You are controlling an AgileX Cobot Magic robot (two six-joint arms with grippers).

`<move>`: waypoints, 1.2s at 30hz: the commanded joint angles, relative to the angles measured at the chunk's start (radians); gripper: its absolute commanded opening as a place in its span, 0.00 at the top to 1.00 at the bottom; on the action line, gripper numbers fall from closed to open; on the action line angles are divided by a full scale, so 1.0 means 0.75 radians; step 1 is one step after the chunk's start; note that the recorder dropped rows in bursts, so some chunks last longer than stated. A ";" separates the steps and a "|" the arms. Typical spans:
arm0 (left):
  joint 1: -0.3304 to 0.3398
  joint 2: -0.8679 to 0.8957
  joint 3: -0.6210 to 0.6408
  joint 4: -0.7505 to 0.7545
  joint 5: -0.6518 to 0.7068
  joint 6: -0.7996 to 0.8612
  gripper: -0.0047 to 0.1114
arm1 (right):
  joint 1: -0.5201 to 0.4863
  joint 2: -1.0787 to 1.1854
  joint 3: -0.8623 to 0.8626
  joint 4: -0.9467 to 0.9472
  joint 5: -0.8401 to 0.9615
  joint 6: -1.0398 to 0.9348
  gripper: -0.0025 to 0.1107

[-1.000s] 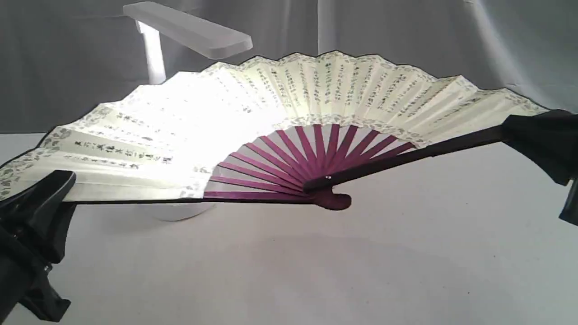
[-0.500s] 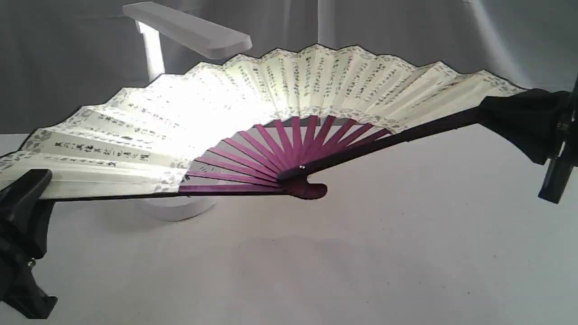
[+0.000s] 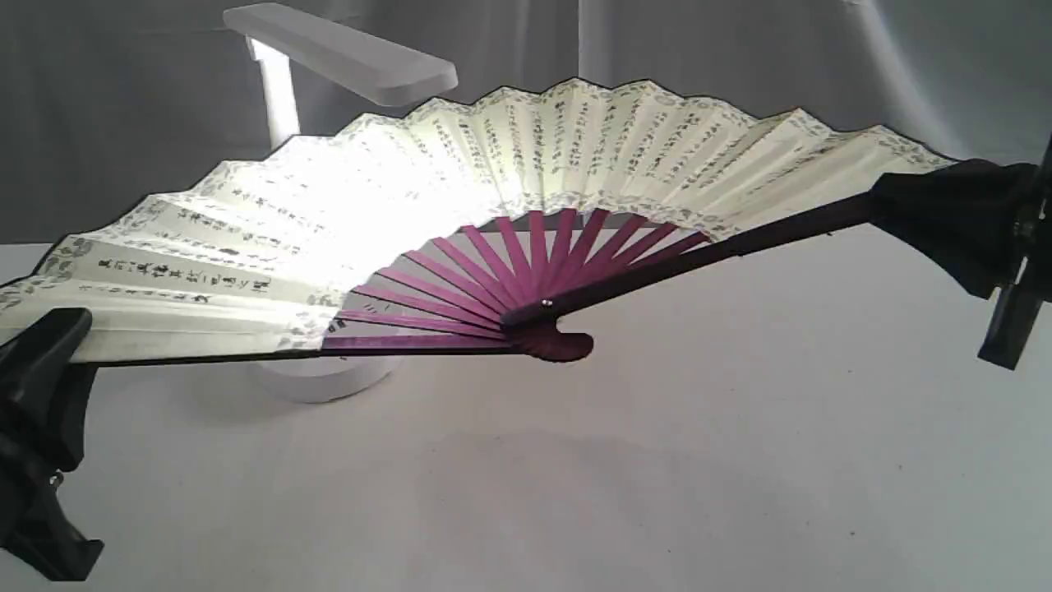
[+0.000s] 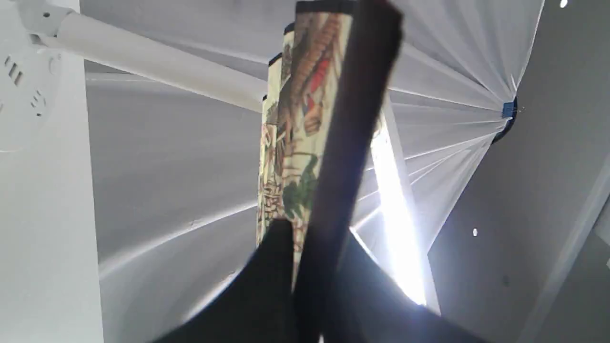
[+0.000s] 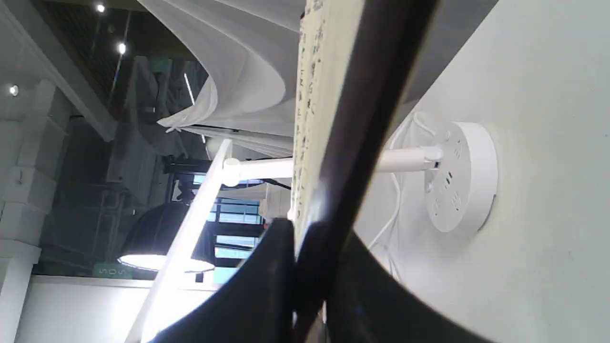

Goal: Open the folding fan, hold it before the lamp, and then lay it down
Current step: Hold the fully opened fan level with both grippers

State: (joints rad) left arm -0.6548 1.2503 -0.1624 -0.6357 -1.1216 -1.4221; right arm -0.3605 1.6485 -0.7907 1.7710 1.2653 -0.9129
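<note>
Lamp (image 3: 345,53) glare blows out folding fan (image 3: 509,181) paper, exterior view; wrist views blurred near lens.

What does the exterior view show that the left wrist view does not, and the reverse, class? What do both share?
Exterior only: the folding fan spread, its maroon ribs, script columns, and the right pincer on the other guard. Left wrist only: a coloured painting on the fan's other face, and sockets in the base of the lamp. Both: the lit lamp, and the left pincer shut on a dark guard.
</note>
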 commanded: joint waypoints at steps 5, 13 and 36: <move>0.015 -0.027 -0.002 -0.059 -0.133 -0.124 0.96 | -0.009 -0.007 -0.011 -0.036 -0.059 -0.053 0.98; 0.015 -0.139 -0.002 -0.052 -0.133 -0.090 0.96 | -0.012 -0.007 -0.011 -0.036 -0.059 -0.052 0.98; 0.015 -0.256 -0.002 -0.081 -0.133 0.064 0.96 | -0.012 -0.007 -0.011 -0.036 -0.059 -0.063 0.98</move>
State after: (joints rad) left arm -0.6527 1.0865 -0.1610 -0.6021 -1.0930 -1.3134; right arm -0.3605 1.6468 -0.7964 1.7710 1.3047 -0.8932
